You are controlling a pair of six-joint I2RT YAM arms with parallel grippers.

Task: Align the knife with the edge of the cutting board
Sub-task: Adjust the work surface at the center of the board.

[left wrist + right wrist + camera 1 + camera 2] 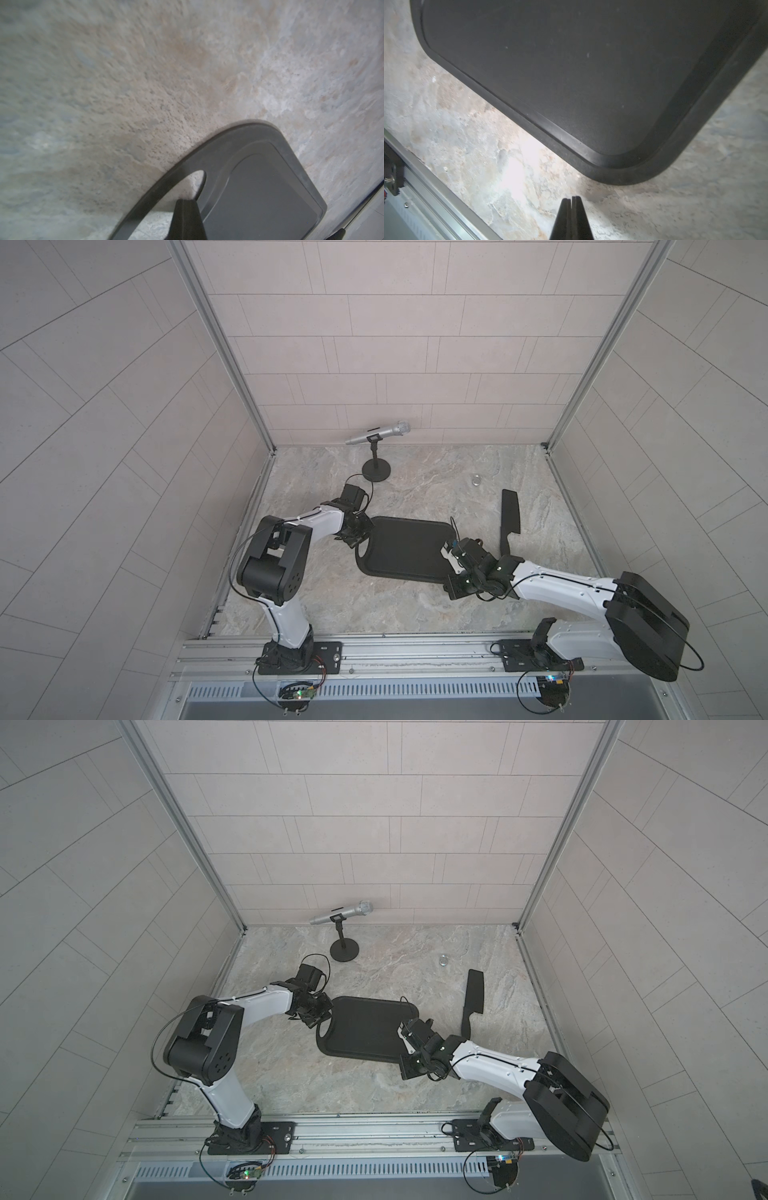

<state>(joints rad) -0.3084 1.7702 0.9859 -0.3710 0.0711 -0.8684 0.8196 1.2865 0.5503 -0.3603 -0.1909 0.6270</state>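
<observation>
The knife lies flat on the counter, well apart from the cutting board. It is out past the board's plain short end on the robot's right, blade pointing toward the back wall and handle toward the arms. It runs roughly along that short edge but leans a little off it. The right tool has its jaws pressed together on nothing and hovers just off the board's near rounded corner. The left tool is likewise closed and empty, its tip at the oval handle hole; whether it touches the board I cannot tell. The knife looks untouched, and both tools are at the board, so the reach for it is likely still to come, a job for the nearer right arm. It should part its jaws before descending, take the slim handle rather than the broad blade, and set the knife parallel and close beside the edge. The left tool could steady the board.
</observation>
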